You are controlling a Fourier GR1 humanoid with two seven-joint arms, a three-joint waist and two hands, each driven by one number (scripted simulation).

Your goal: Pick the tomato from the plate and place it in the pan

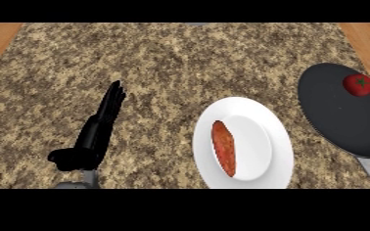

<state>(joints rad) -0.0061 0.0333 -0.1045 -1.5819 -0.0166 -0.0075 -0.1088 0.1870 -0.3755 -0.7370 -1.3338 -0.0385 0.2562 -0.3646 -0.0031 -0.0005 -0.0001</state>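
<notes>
Head view: looks steeply down on a speckled brown granite counter (180, 68); only the left hand shows, the right hand is out of view.
Tomato: the small round red tomato with a green stalk (356, 84) lies inside the dark grey round pan (329, 107), close to its far right side, at the view's right edge.
Plate: the white round plate (278, 142) sits just left of the pan and holds a long reddish-orange sausage-like piece (224, 148), not the tomato.
Progress: judging by where things lie, the placing is already done; the tomato is off the plate and in the pan, and nothing of the task seems left beyond keeping the hands clear.
Left hand: the black left hand (98, 129) stands at the lower left, well apart from plate and pan.
Fingers: straight and together, pointing away up the counter, thumb out to the side; they hold nothing and touch none of the objects.
</notes>
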